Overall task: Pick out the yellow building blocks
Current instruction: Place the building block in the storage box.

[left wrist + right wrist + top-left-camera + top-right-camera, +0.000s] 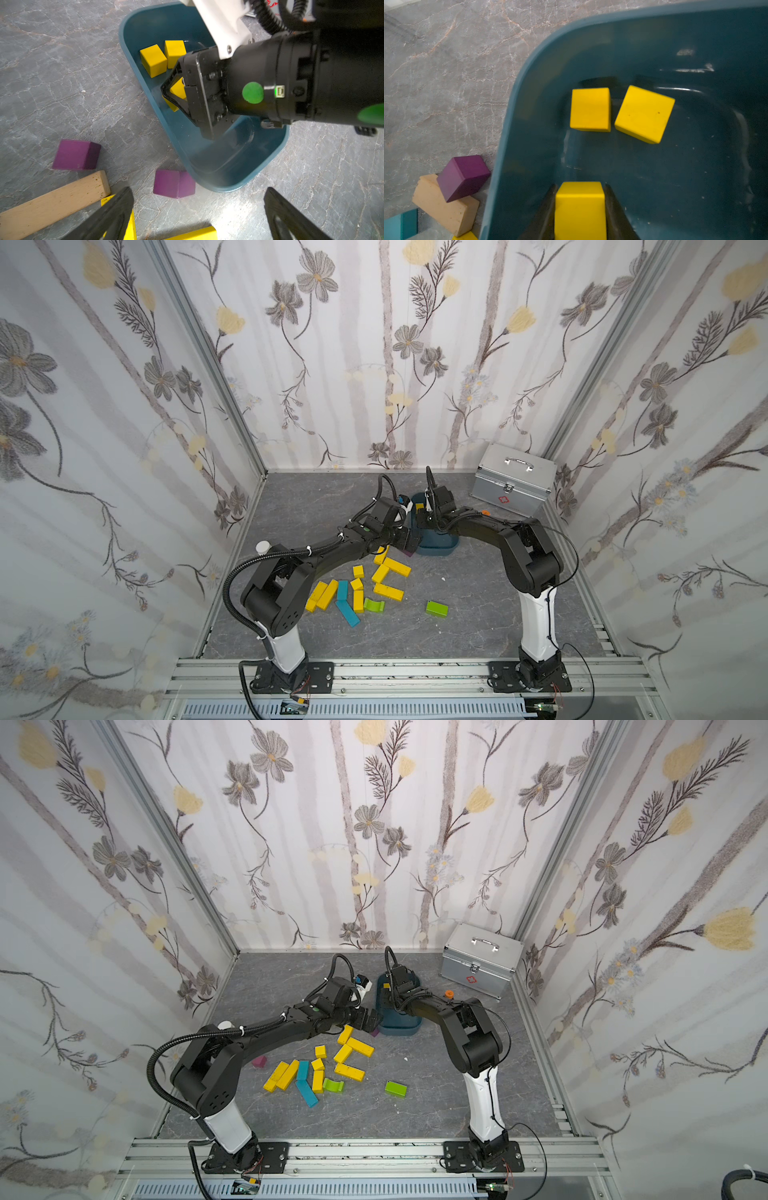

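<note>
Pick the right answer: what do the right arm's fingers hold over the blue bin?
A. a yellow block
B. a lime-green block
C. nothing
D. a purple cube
A: in the right wrist view the right arm's fingers are shut on a yellow block over the blue bin, where two other yellow cubes lie.

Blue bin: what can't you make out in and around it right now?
- blue bin interior: in both top views the arms cover most of it; only one yellow cube shows.
- yellow block in the right gripper: right wrist view's edge cuts it; length unclear.
- yellow bars near the open left gripper: left wrist view's edge and fingers hide most.
</note>
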